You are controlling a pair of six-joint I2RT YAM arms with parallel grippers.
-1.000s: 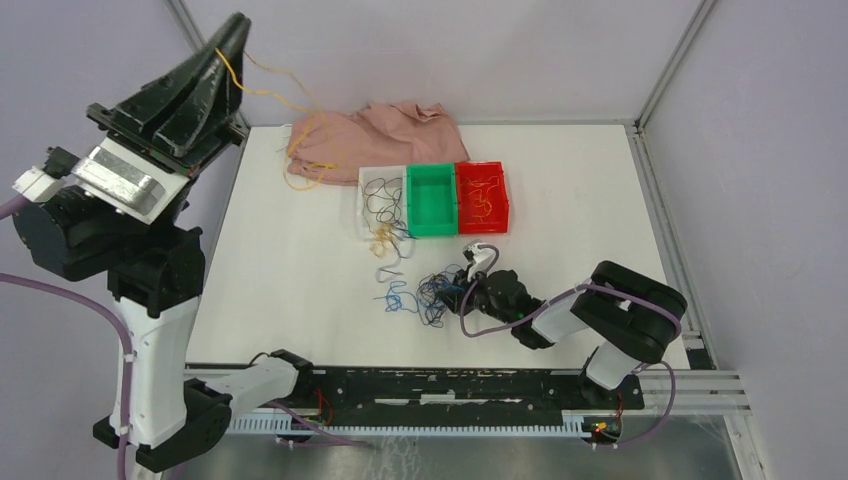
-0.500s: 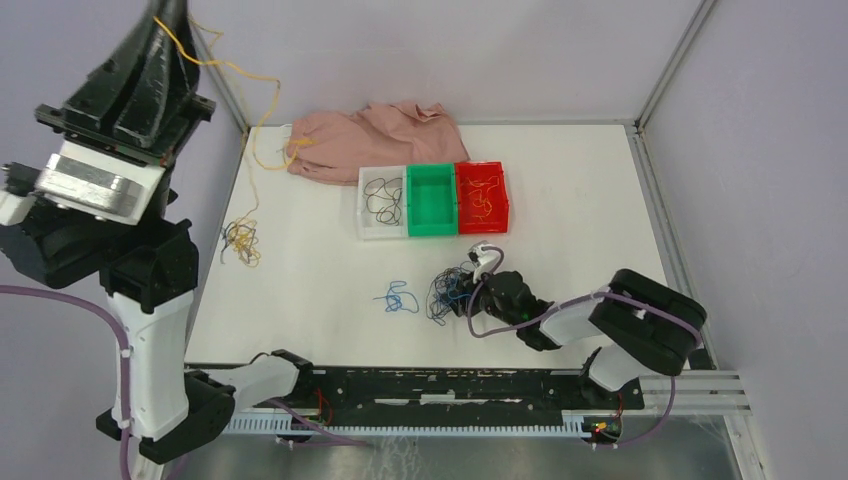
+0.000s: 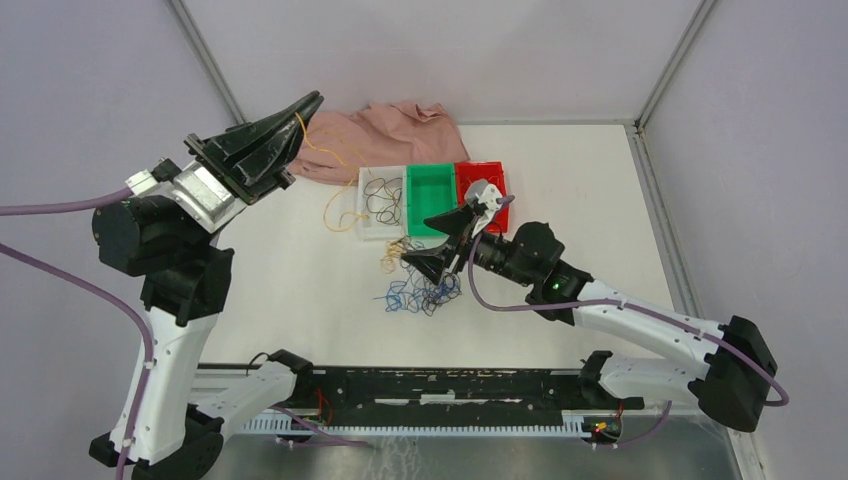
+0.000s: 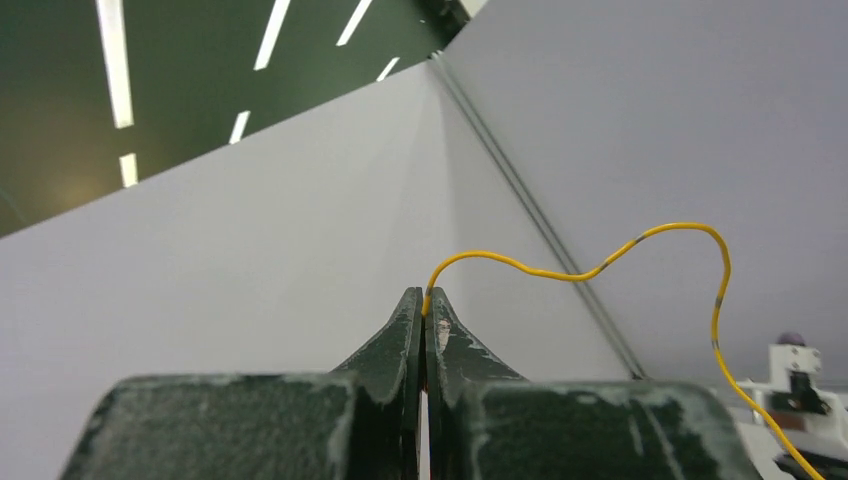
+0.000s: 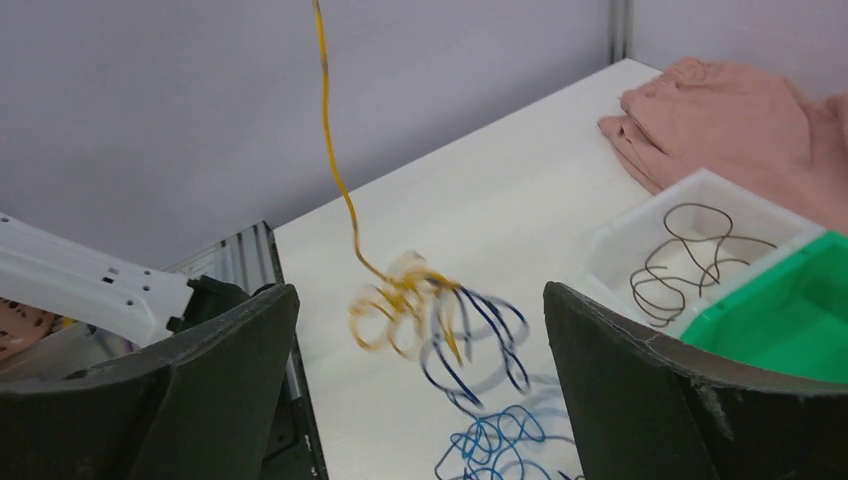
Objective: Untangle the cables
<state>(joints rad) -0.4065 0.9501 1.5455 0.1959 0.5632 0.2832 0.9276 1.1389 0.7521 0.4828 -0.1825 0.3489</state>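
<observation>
Top external: upper left, we see the left gripper (image 3: 312, 99), jaws clenched on a yellow cable (image 4: 545, 271); right gripper (image 3: 415, 241), jaws released, centre.

Three small trays stand in one row at the far middle of the bench (image 3: 600, 200): one white tray (image 3: 363, 205), one green tray (image 3: 430, 171) and one red tray (image 3: 504, 212). One pink cloth (image 3: 385, 128) lies beyond them at the far edge. Two arms are in view, one left arm (image 3: 170, 250) and one right arm (image 3: 640, 325).

The wires come in three colours. One long yellow wire (image 4: 575, 277) runs through the air left of the trays, with one small bunch of yellow curls (image 5: 400, 300) at its lower end. One blue heap (image 3: 415, 295) lies on the near side of the trays, its strands too tangled to count. One bunch of dark loops (image 3: 382, 200) lies in the white tray, and a few orange strands (image 3: 483, 215) lie in the red tray, their number unclear.
</observation>
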